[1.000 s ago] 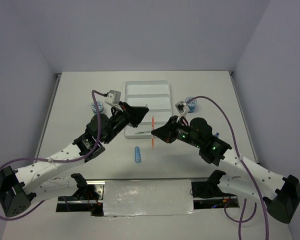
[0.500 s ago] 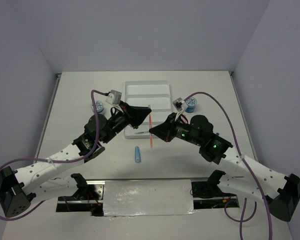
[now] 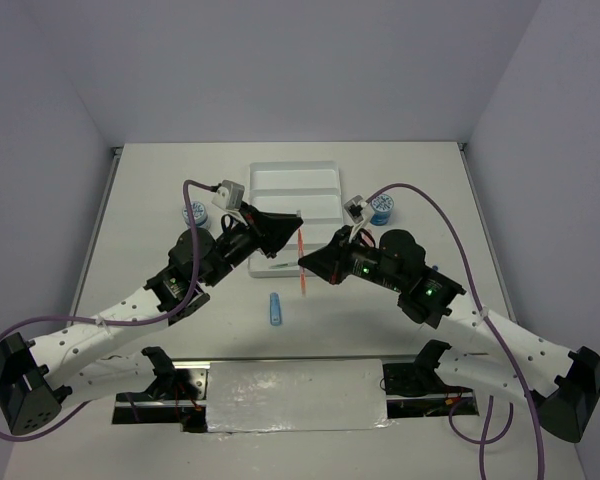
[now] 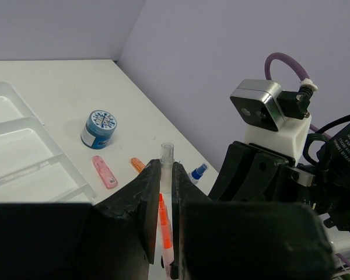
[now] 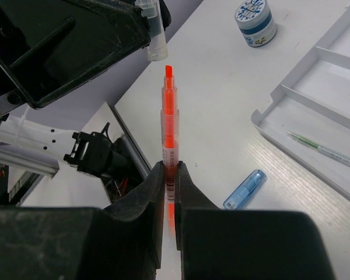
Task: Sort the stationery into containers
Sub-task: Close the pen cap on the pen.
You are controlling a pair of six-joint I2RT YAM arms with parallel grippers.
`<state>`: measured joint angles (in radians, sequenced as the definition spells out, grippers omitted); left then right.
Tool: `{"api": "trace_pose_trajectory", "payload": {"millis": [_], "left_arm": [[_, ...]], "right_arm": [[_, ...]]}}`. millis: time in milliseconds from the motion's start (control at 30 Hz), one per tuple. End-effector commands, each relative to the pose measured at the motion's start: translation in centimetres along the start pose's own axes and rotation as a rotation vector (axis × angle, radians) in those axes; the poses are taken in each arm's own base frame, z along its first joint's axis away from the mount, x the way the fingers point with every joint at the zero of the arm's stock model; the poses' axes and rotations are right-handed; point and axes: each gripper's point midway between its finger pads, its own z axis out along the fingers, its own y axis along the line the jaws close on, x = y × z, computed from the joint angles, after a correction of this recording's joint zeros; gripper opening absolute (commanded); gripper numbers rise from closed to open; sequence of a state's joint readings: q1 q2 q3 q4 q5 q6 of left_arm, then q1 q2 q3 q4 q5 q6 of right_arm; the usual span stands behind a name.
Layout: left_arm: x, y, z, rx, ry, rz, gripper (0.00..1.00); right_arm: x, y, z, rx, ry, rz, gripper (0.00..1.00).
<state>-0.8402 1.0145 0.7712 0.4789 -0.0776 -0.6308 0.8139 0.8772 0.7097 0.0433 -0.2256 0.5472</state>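
My right gripper (image 3: 306,262) is shut on an orange pen (image 3: 302,262) and holds it upright above the table. In the right wrist view (image 5: 170,166) the pen (image 5: 170,116) shows a bare tip. My left gripper (image 3: 296,218) is shut on a clear pen cap (image 4: 166,157), which hangs just above that tip and apart from it (image 5: 154,36). The white four-compartment tray (image 3: 295,180) holds a grey-green pen (image 3: 280,267) in its near compartment. A blue stick (image 3: 275,307) lies in front of the tray.
One blue-white tub (image 3: 193,213) stands left of the tray, another (image 3: 382,208) to its right. A pink stick (image 4: 104,171), an orange stick (image 4: 137,164) and a white-blue tube (image 4: 197,173) lie right of the tray, near the right arm.
The right gripper has brought the orange pen slightly left, closer to the left gripper's tip. Both grips are unchanged.
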Motion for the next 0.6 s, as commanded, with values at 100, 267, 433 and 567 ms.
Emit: {"api": "trace_pose_trajectory", "payload": {"millis": [100, 267, 433, 567], "left_arm": [[-2.2, -1.3, 0.1, 0.055, -0.070, 0.020, 0.00], [-1.4, -1.4, 0.5, 0.075, -0.045, 0.008, 0.00], [-1.2, -1.0, 0.5, 0.060, -0.047, 0.008, 0.00], [-1.3, -0.6, 0.4, 0.041, -0.053, 0.017, 0.00]], "right_arm": [[-2.5, 1.7, -0.2, -0.031, -0.058, -0.043, 0.00], [-2.7, 1.5, -0.1, -0.019, -0.066, -0.047, 0.00], [-3.1, 1.6, -0.3, -0.011, -0.076, -0.053, 0.00], [-3.3, 1.6, -0.5, -0.011, -0.082, -0.054, 0.00]]}}
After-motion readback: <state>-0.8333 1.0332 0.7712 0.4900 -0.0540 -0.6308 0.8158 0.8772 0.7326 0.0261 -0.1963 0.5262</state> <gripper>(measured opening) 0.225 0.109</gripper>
